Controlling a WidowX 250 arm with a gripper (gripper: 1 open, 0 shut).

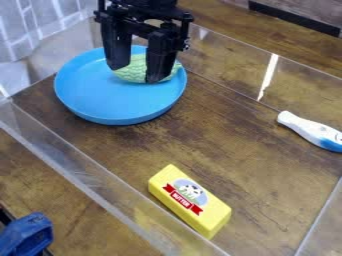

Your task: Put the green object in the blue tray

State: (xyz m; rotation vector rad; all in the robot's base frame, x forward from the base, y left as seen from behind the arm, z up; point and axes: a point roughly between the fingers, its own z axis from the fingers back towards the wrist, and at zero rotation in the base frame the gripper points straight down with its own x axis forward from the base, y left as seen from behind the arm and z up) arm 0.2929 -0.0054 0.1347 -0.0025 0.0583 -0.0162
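Observation:
The blue tray (107, 98) is a wide round shallow dish at the upper left of the wooden table. My black gripper (139, 65) hangs down over the tray's far right part. Between its two dark fingers (162, 55) sits the green object (131, 70), a small pale-green bumpy lump, just above or on the tray floor. The fingers stand close on either side of the lump, not shut on it. The lower edge of the lump is partly hidden by the fingers.
A yellow rectangular block (189, 199) lies near the front of the table. A white and blue object (311, 130) rests at the right edge. Clear plastic walls (80, 165) ring the work area. A blue plastic object (23, 238) shows at the bottom left.

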